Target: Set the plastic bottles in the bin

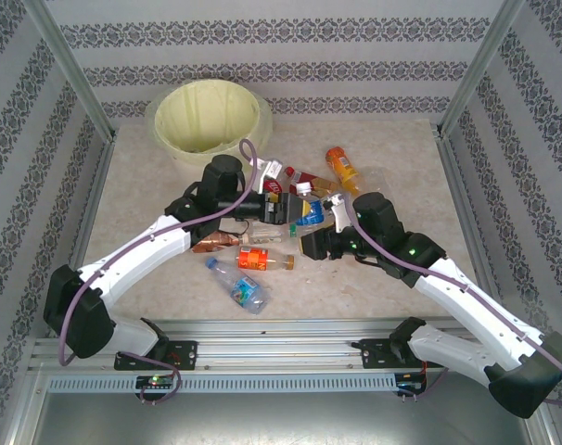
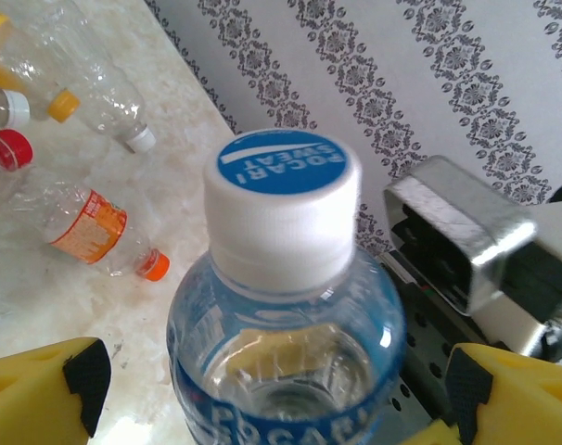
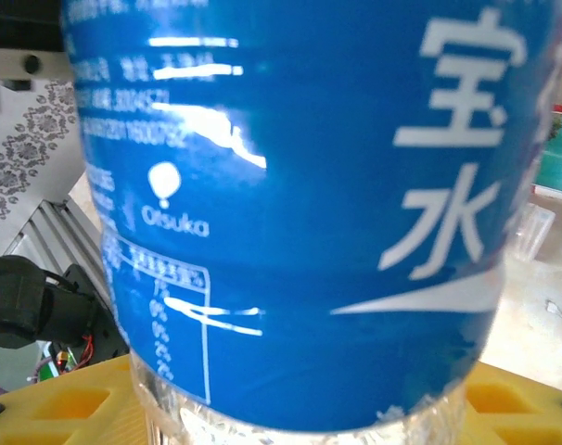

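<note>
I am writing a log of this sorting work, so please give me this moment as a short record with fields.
right pincer: shut on the clear lower part of the blue bottle
left pincer: open, standing clear of that bottle on both sides
blue bottle: capped, white writing on the label
bin: back left of the table, lined with a pale bag
other bottles: lying loose on the table near the arms

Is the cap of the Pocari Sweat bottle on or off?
On. The white cap with a blue top sits on the neck of the Pocari Sweat bottle.
</note>
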You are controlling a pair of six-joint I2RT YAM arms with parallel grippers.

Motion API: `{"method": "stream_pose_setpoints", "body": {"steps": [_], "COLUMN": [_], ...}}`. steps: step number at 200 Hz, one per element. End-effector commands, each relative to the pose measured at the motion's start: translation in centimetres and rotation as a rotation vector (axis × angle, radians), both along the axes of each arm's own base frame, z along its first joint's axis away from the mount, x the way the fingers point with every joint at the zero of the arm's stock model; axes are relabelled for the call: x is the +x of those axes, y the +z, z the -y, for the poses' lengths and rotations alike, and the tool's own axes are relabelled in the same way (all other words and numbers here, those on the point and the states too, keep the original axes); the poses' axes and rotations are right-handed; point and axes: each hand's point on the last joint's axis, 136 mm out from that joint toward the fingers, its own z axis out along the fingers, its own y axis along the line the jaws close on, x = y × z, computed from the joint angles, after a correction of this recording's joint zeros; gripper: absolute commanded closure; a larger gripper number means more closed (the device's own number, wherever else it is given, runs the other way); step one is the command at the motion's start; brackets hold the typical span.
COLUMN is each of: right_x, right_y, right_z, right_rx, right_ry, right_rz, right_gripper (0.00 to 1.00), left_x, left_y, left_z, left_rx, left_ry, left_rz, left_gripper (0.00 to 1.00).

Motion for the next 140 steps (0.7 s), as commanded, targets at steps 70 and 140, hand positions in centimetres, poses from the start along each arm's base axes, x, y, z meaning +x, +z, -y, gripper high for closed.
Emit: {"method": "stream_pose_setpoints", "body": {"steps": [70,140], "right_x": [-0.2,-0.3], "right_y": [1.8,1.5], "right_z": [-0.8,-0.3], "right_rx": [0.056,0.042], "right_ry": [0.021,0.001], "right_rz": [0.034,0.029], "right_gripper": [0.40,0.33], "left_x": [-1.2,-1.2], "left_y": [1.0,1.2], "left_z": [2.4,2.3], "left_rx": [-0.097,-0.103], "left_ry": [-0.092,-0.090], "left_rz": [-0.003,-0.002], "left_gripper": [0.31,0.44]}}
